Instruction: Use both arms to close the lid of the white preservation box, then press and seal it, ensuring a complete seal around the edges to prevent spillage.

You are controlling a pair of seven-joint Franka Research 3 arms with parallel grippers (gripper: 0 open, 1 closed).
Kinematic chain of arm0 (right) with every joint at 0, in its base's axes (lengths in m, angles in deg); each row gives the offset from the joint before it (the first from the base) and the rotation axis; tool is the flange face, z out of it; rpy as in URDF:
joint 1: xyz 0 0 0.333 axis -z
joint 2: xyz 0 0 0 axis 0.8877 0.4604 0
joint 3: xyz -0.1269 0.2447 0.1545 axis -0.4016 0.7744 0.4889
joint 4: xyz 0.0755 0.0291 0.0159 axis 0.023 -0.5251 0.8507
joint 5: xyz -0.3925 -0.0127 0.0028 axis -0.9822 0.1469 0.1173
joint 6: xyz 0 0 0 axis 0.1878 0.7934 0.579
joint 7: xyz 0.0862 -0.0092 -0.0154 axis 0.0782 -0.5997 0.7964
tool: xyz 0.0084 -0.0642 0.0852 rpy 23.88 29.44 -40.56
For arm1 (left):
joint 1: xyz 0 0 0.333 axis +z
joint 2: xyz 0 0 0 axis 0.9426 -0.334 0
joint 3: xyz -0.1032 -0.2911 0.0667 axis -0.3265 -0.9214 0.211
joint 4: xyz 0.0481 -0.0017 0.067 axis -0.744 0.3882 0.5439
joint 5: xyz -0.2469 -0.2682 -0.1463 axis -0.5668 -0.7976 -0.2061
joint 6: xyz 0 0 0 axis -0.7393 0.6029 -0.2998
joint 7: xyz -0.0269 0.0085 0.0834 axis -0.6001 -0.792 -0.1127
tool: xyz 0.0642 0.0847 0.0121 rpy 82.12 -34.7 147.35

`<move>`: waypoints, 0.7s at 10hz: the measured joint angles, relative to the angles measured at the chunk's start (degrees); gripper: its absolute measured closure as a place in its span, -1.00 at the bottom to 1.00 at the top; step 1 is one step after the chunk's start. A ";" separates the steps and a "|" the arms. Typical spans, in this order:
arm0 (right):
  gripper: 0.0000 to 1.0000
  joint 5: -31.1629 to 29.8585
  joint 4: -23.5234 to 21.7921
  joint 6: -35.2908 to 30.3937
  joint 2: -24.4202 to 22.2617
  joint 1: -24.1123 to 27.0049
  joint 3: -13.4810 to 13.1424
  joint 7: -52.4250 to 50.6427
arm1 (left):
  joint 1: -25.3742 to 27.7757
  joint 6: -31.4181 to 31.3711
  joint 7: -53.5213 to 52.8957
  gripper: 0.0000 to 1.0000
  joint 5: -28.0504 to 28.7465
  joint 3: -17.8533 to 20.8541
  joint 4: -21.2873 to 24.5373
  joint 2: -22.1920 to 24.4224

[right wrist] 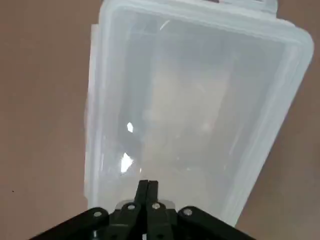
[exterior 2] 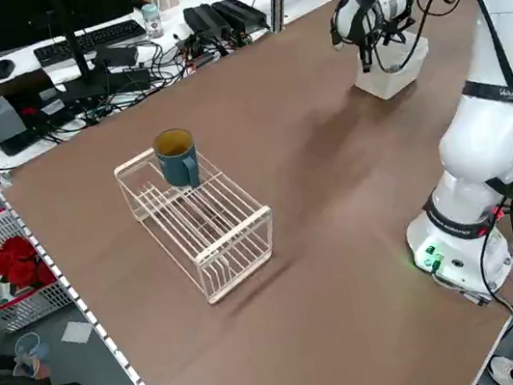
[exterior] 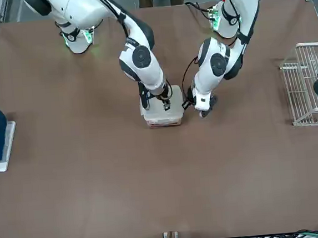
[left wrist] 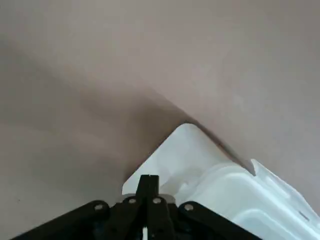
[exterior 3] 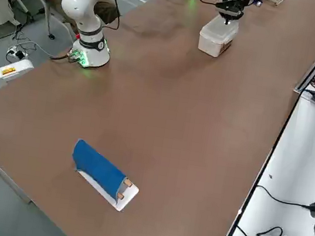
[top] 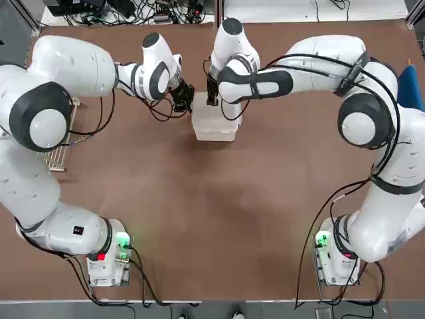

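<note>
Box [top: 214, 121], lid [right wrist: 195, 110] on, sits mid-table toward the far edge, long axis running near-to-far; right gripper [right wrist: 148, 186], shut and empty, is over its far end, left gripper [left wrist: 148, 181], shut and empty, just beside its left flap.

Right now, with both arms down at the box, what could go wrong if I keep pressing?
1. The right gripper, shut, sits over one end of the lid; pressing there alone may leave the far edge unsealed.
2. The left gripper, shut, is by a side flap, beside the box; a push here could slide or tip the box instead of latching.
</note>
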 joint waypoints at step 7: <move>0.98 0.00 0.01 0.03 0.00 -0.01 0.00 0.05 | 0.07 -0.01 0.31 0.98 -1.09 -0.02 -0.01 0.00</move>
